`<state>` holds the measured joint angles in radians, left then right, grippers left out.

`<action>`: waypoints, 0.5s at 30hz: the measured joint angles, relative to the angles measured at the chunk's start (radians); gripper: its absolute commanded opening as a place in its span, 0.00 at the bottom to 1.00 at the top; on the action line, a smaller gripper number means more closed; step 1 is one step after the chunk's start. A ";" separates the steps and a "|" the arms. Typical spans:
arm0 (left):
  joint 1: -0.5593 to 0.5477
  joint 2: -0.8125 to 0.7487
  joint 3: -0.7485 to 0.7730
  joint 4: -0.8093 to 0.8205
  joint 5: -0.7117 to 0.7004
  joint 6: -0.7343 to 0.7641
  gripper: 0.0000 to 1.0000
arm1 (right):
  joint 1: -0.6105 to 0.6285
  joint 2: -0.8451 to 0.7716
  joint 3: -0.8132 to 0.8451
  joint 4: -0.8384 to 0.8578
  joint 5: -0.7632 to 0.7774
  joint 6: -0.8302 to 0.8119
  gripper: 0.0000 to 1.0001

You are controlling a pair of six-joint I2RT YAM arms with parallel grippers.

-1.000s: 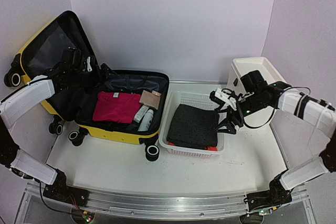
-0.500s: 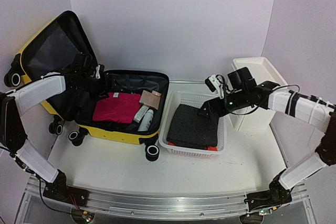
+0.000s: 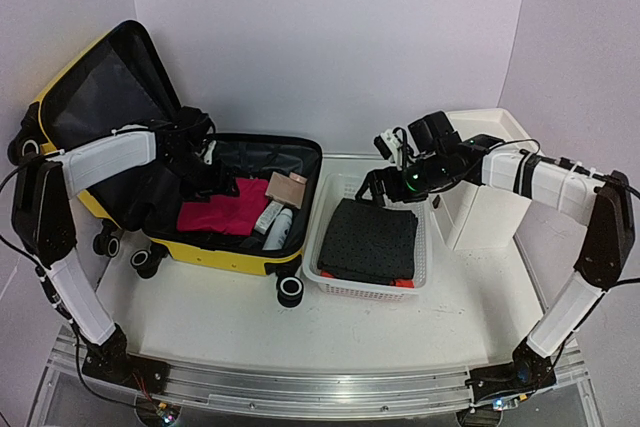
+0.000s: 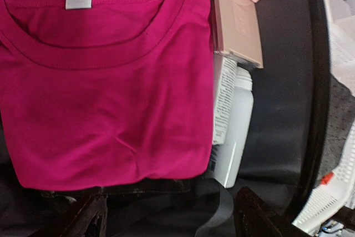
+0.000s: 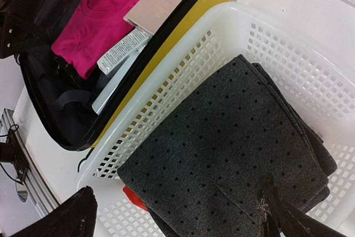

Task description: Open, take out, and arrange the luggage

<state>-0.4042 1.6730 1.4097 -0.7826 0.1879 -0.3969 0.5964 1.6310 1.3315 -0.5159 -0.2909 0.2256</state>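
The yellow luggage lies open on the left, its lid propped up behind. In its dark lining lie a folded magenta shirt, a pink box and white tubes. My left gripper hovers open just above the shirt's back edge, holding nothing; its dark fingertips straddle the hem. Beside the shirt are the pink box and a white tube. My right gripper stands wide open over the basket's far end, empty, above a dark dotted garment.
A white perforated basket sits right of the luggage and holds the dark dotted garment with something red under it. A white cabinet stands at the back right. Purple walls close in on three sides.
My left gripper moved down to just above the magenta shirt. My right gripper swung left from beside the cabinet to over the basket's far end.
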 measured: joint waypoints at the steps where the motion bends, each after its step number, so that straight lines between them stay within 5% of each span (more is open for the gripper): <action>1: -0.009 0.022 0.027 -0.013 -0.023 0.007 0.81 | 0.000 0.003 0.000 -0.004 0.000 0.001 0.98; 10: -0.184 0.364 0.423 -0.143 -0.268 0.007 0.79 | 0.000 0.007 0.001 -0.048 0.064 -0.028 0.98; 15: -0.225 0.534 0.606 -0.190 -0.419 0.008 0.66 | -0.024 0.007 0.001 -0.080 0.092 -0.040 0.98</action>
<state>-0.6292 2.2066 2.0159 -0.9726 -0.2314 -0.3885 0.5728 1.6382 1.3323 -0.5961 -0.1986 0.1852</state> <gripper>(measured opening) 0.720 0.983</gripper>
